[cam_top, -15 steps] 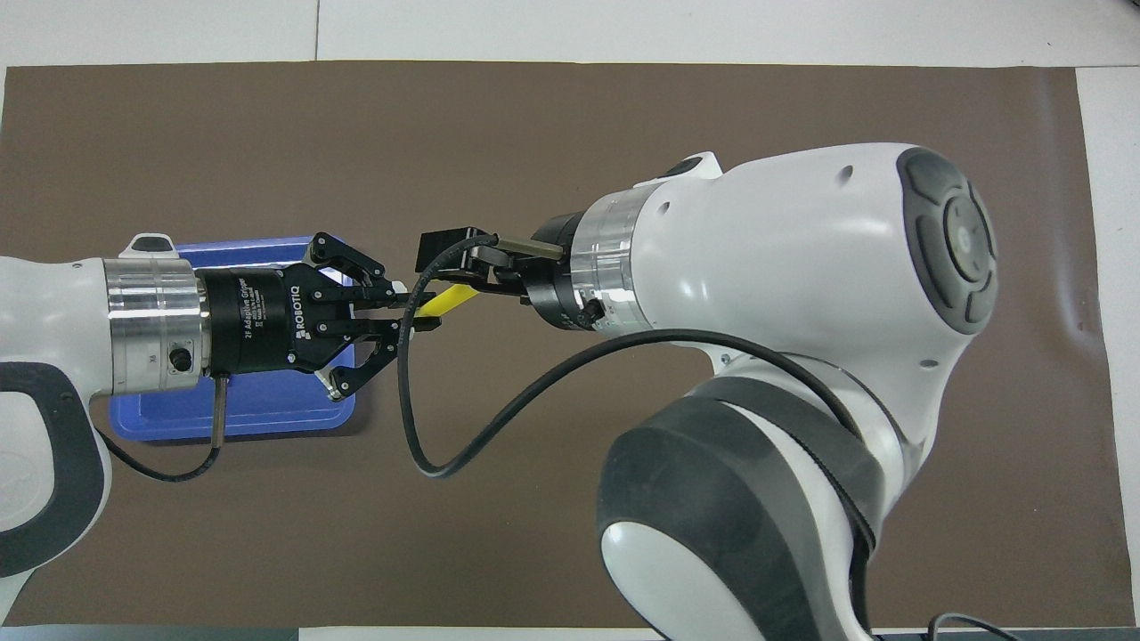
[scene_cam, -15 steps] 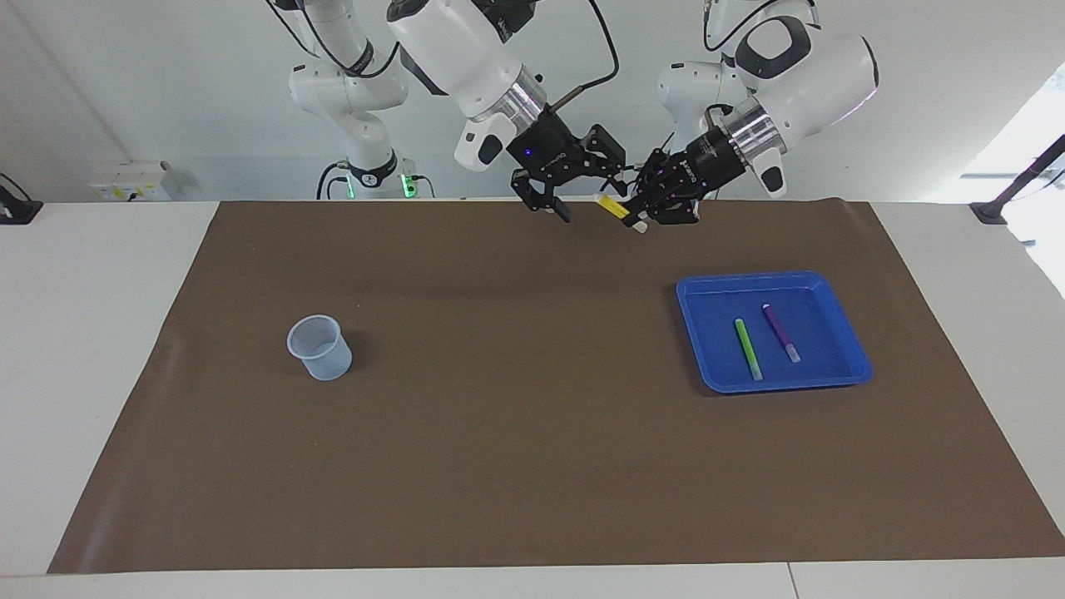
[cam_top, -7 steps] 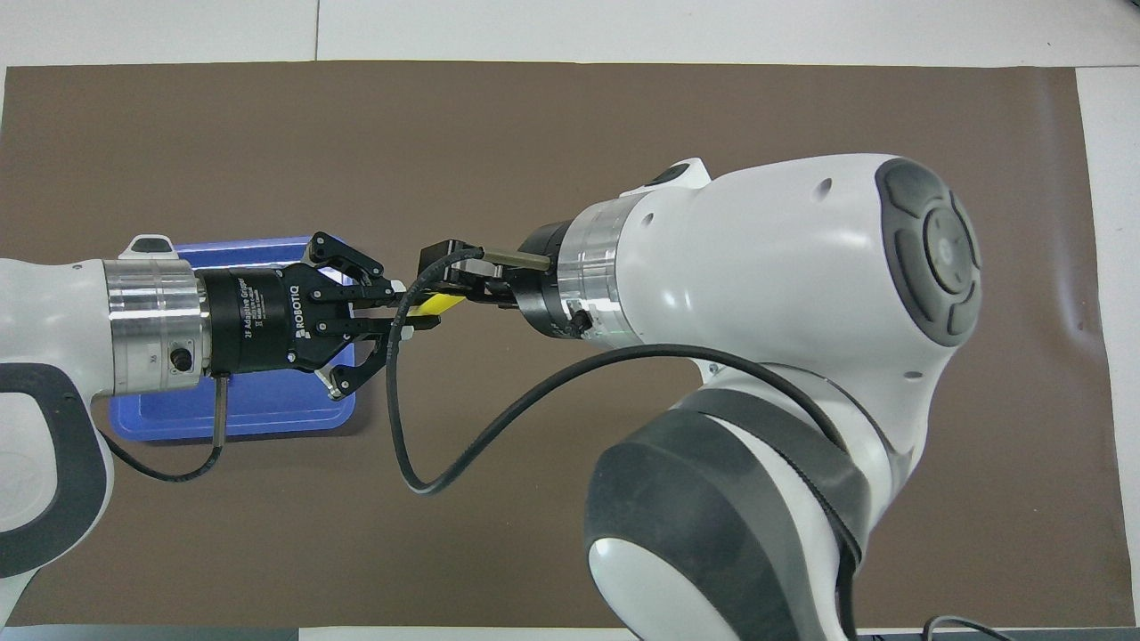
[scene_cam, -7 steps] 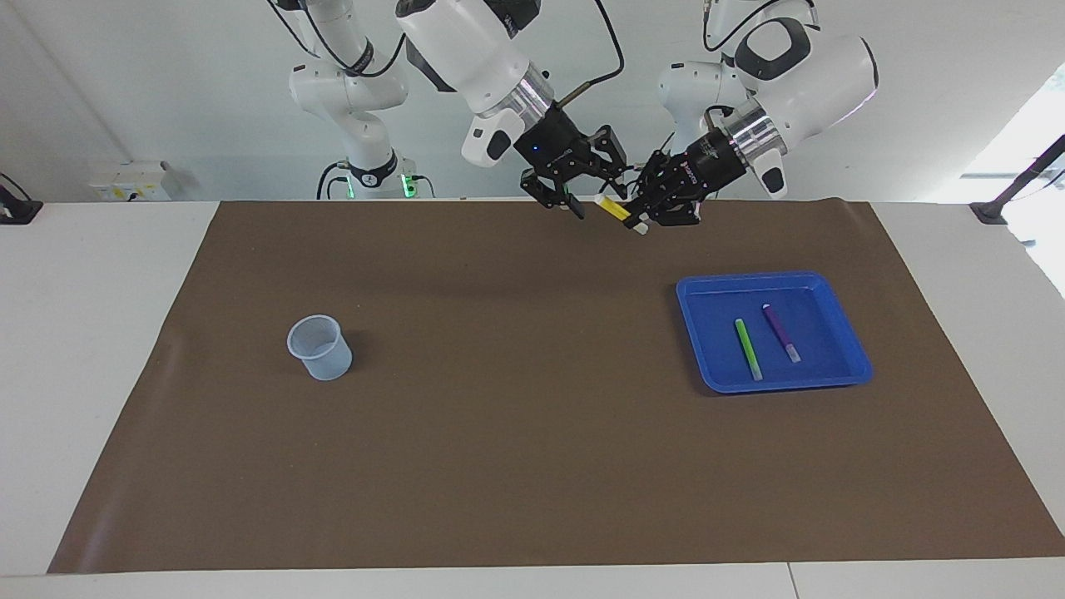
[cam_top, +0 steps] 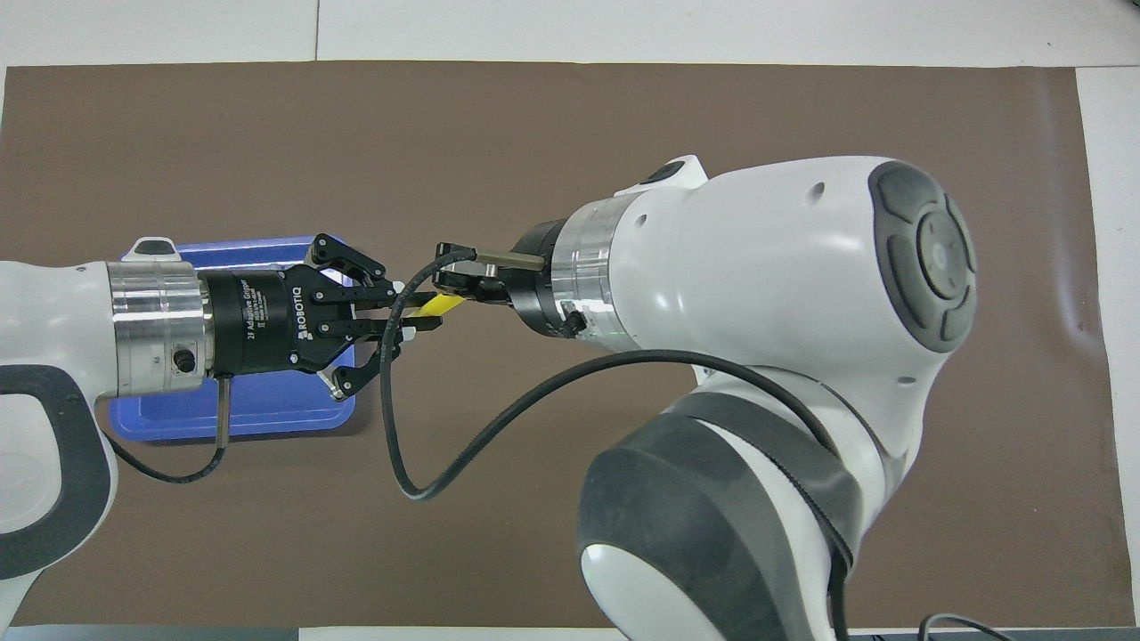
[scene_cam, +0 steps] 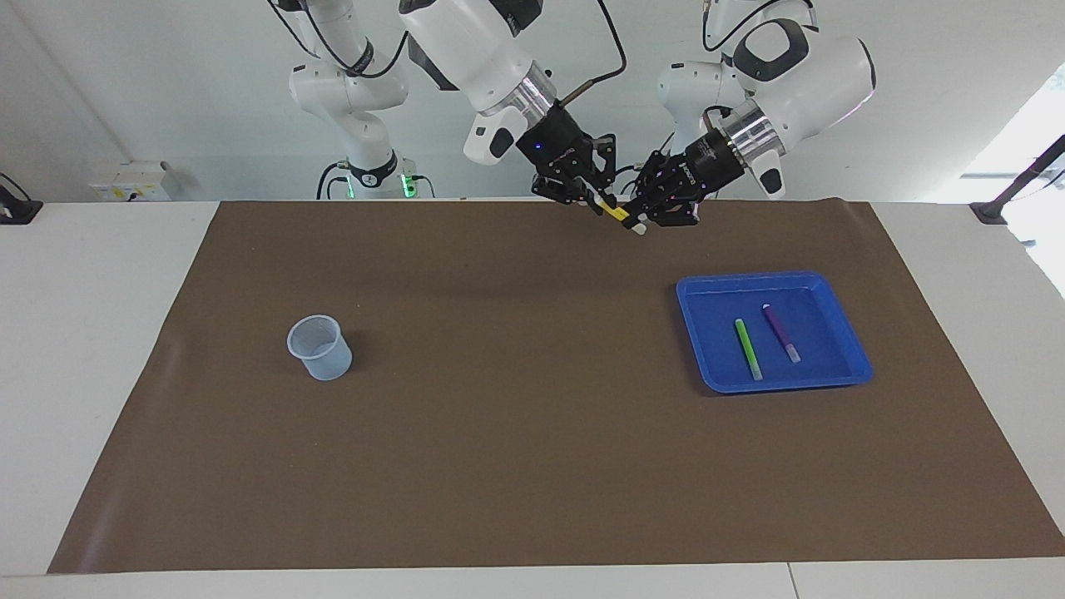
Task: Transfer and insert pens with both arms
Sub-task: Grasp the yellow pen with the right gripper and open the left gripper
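Since a second ago, the right end effector (scene_cam: 601,202) has clamped onto the short yellow marker pen (scene_cam: 617,214), also gripped by the left end effector (scene_cam: 639,218), high above the brown mat near the shallow blue plastic tray (scene_cam: 855,364). From overhead, the yellow marker pen (cam_top: 443,304) bridges both end effectors, axis running between them.

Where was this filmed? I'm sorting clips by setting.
Most likely a robotics lab: large white robot arms mounted at a table covered by a brown mat, with only a cup and a blue tray of pens laid out.
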Controlling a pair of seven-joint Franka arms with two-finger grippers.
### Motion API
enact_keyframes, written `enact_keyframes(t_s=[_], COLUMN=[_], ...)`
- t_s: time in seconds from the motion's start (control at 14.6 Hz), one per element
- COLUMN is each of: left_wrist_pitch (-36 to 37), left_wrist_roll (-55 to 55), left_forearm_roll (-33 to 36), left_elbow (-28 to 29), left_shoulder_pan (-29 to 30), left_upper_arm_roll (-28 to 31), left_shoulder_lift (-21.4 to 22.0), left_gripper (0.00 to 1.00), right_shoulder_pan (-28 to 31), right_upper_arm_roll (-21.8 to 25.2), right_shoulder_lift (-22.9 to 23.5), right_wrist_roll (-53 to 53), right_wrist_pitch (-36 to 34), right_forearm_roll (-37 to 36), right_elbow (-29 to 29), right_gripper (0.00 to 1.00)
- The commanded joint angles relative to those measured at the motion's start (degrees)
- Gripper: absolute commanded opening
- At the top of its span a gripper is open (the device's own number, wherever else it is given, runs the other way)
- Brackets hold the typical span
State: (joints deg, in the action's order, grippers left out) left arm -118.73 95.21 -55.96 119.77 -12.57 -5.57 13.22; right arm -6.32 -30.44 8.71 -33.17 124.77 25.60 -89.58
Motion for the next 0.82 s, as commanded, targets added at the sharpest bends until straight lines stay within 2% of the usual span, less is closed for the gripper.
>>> enact_keyframes(t_s=[0.0,0.07,0.14,0.21,0.27,0.55,0.75], left_wrist_pitch=[-1.67,-1.68,-1.76,-1.76,-1.50,-0.89,-0.62], left_wrist_roll=[0.33,0.33,0.24,0.33,0.50,0.24,-0.90], left_forearm_roll=[-1.69,-1.69,-1.69,-1.69,-1.69,-1.52,-0.99], left_elbow=[2.49,2.49,2.49,2.49,2.49,2.49,2.57], left_shoulder_pan=[-0.70,-0.78,-0.78,-0.78,-0.87,-0.70,1.23], left_upper_arm_roll=[0.56,0.56,0.56,0.56,0.56,0.65,0.82], left_shoulder_lift=[2.25,2.25,2.25,2.25,2.25,2.43,2.43], left_gripper=[0.00,0.00,0.79,0.97,1.00,1.00,1.00], right_shoulder_pan=[0.61,0.61,0.70,0.70,0.70,1.22,1.23], right_upper_arm_roll=[-0.94,-0.94,-0.94,-0.94,-0.94,-0.06,3.88], right_shoulder_lift=[1.05,1.05,1.05,1.05,1.05,0.78,0.17], right_wrist_roll=[0.74,0.74,0.74,0.74,0.74,1.78,4.85], right_wrist_pitch=[0.91,0.91,0.91,0.91,0.91,0.04,-2.32], right_forearm_roll=[-1.96,-2.05,-2.05,-2.31,-3.01,-5.47,-6.00], right_elbow=[0.72,0.72,0.72,0.72,0.72,0.54,-0.68], right_gripper=[0.00,0.00,0.00,0.00,0.00,0.00,0.00])
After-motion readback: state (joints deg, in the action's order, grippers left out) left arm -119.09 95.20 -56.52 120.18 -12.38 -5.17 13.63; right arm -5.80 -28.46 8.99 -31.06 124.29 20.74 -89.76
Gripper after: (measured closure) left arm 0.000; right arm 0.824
